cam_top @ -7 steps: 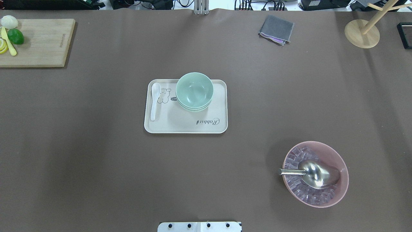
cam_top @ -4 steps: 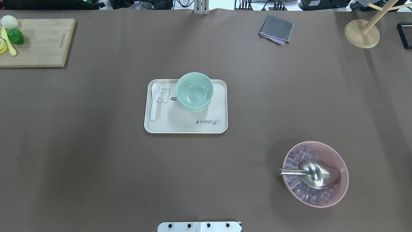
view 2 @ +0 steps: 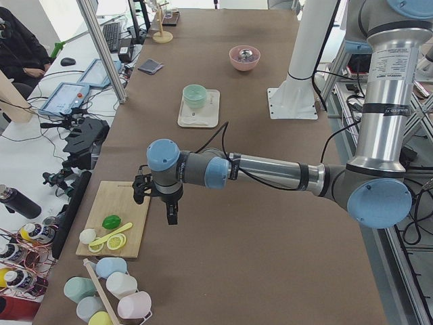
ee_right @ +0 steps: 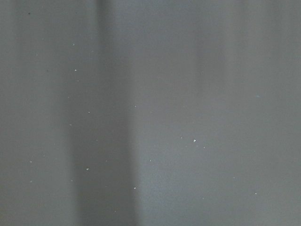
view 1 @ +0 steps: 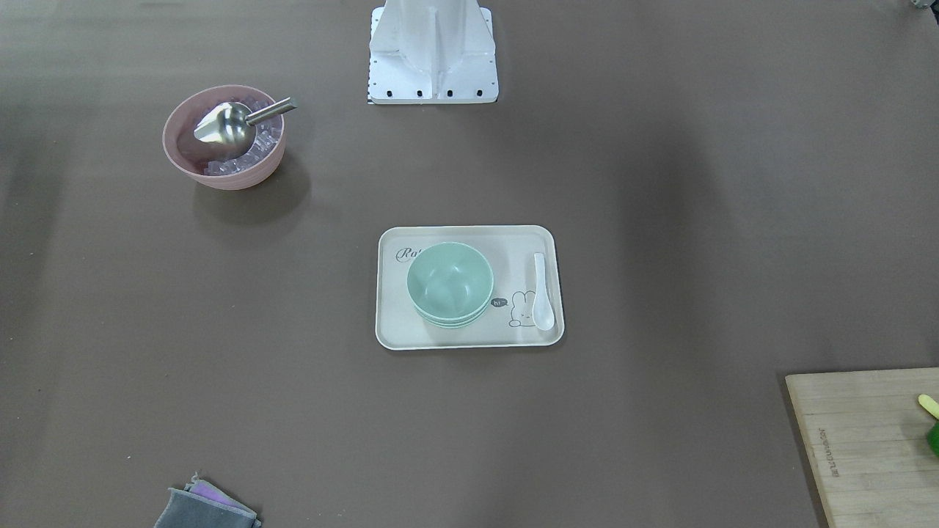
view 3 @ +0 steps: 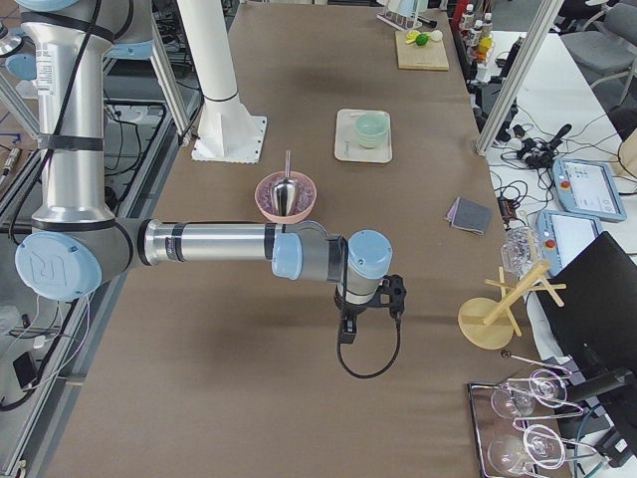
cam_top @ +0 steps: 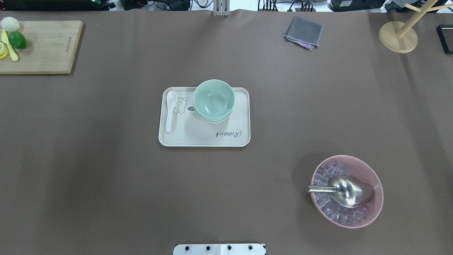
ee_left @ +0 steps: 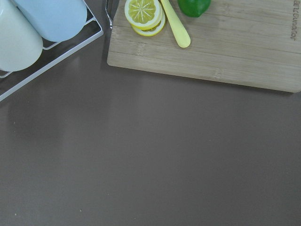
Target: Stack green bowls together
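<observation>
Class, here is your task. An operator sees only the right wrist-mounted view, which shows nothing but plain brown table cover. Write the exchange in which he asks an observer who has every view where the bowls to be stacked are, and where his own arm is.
Operator: I see nothing to work on. Where are the things to stack?
Observer: The green bowls sit nested in one stack on the beige tray.
Operator: And where is the arm that carries my camera?
Observer: The right tool hangs on the far side of the pink bowl from that tray.
</observation>
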{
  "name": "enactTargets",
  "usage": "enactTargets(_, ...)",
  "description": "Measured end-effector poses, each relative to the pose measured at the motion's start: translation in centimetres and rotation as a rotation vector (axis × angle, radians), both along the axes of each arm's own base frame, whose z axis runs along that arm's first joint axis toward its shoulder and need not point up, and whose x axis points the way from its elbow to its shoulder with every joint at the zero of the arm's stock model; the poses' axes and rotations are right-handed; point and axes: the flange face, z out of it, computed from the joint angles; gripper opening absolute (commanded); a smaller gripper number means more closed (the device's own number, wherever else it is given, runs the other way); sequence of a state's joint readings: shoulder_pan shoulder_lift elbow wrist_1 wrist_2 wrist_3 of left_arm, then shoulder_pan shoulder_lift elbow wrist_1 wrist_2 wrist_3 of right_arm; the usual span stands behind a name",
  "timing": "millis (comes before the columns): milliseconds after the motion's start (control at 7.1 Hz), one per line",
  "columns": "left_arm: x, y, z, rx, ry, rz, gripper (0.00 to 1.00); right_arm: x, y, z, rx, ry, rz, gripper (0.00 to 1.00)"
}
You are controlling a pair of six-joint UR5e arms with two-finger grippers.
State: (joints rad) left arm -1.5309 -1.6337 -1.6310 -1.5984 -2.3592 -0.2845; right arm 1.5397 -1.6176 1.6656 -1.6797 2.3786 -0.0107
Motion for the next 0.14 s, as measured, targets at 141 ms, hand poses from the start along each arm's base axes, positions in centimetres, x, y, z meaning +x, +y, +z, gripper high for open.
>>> enactTargets(141, 0.00, 0.00, 0.02, -0.001, 0.000, 0.000, 0.98, 0.00, -0.07, -0.10, 0.002, 0.000, 0.000, 1.00)
